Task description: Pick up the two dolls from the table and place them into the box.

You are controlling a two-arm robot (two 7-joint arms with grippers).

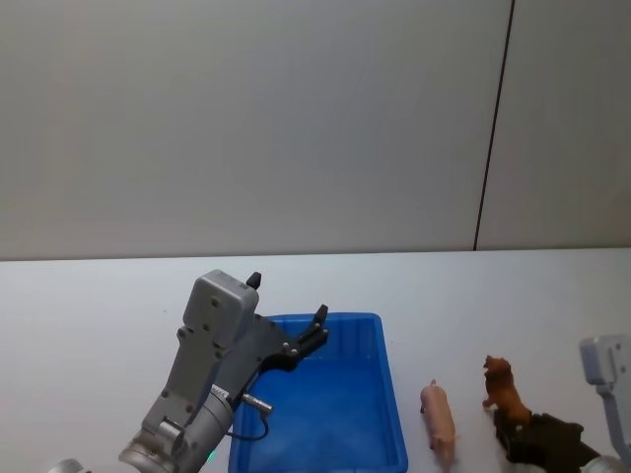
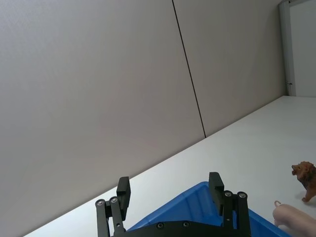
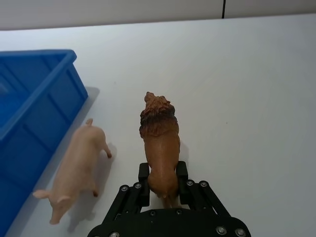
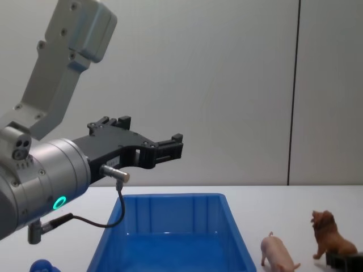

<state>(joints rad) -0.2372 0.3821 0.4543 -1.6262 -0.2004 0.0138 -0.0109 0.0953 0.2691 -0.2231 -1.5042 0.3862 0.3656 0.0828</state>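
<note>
The brown lion stands on the white table, right of the blue box. My right gripper has come in low behind it. Its fingers press both sides of the lion's hindquarters. The pink pig stands between the lion and the box wall, free of any gripper. In the head view the pig and lion sit near the table's front right. My left gripper hangs open and empty, well above the box.
A plain grey wall with one dark vertical seam rises behind the table. A small blue object shows at the lower left of the chest view. Bare table lies behind and to the left of the box.
</note>
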